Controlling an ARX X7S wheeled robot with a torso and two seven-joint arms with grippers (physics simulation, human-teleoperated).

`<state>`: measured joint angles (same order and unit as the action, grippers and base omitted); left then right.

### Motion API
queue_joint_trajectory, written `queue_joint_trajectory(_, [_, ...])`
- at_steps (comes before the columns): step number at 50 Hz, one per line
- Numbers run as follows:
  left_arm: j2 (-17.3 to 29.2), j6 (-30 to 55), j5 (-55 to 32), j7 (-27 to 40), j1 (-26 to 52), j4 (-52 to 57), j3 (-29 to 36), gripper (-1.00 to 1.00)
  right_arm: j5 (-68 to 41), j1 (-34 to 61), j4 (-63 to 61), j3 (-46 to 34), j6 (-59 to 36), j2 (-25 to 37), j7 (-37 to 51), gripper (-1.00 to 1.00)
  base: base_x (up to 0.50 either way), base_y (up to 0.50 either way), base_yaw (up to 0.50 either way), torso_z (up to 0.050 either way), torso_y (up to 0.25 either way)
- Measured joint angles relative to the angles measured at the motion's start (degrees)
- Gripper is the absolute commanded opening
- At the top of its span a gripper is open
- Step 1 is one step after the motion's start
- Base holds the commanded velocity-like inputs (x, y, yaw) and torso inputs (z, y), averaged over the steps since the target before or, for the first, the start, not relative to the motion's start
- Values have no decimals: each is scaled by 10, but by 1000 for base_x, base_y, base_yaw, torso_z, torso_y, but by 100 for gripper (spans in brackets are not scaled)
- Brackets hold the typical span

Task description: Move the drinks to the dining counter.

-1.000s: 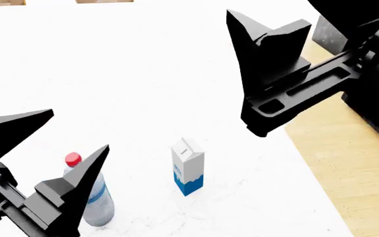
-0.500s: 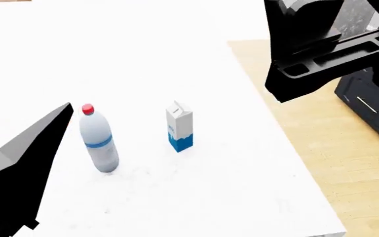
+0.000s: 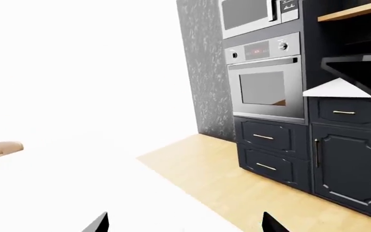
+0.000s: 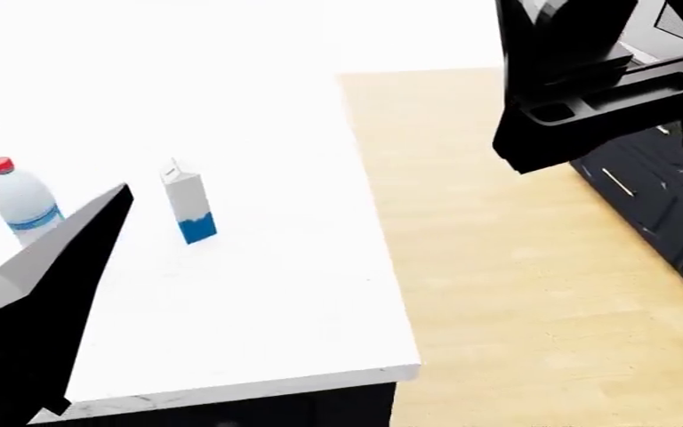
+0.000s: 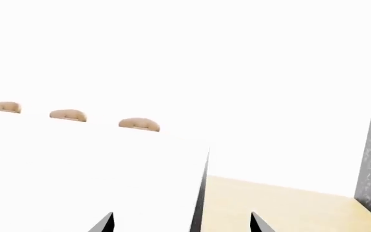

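A clear water bottle [image 4: 21, 209] with a red cap and a small white-and-blue milk carton [image 4: 188, 206] stand upright, apart from each other, on the white top of the dining counter [image 4: 294, 294]. My left gripper [image 4: 54, 153] hangs open close to the camera, above the counter's left part and touching neither drink. In its own view, the left gripper [image 3: 185, 223] shows only two spread tips with nothing between them. My right gripper [image 4: 573, 62] is raised over the wood floor, open and empty. In its wrist view, the right gripper [image 5: 181, 222] straddles the counter's black side [image 5: 202, 193].
Wood floor [image 4: 519, 267] runs along the counter's right edge. Dark cabinets with gold handles [image 4: 656, 205] stand at the right. A built-in oven [image 3: 266, 79] sits beside them in a dark wall unit. Tan stool tops [image 5: 68, 115] show past the counter's far side.
The head view has swung right, so the counter, bottle and carton have slid to the left. My left gripper, which was beside the bottle, now stands away from it.
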<state>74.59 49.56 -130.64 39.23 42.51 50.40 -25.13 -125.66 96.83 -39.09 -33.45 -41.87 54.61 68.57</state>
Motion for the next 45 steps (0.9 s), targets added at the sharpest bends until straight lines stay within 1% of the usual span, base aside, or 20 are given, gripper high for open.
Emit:
queue_joint_trajectory(23, [-6,-2,-8,2,-1,-4,5,100,0,-3,3,-7,-3,6,7,100,489,-123,0,0,0])
queue_joint_trajectory(45, [-20,-1,-18,7,-7,-10,-6,100,0,-8,0,-8,-1,14,9,100,489,-121,0,0,0])
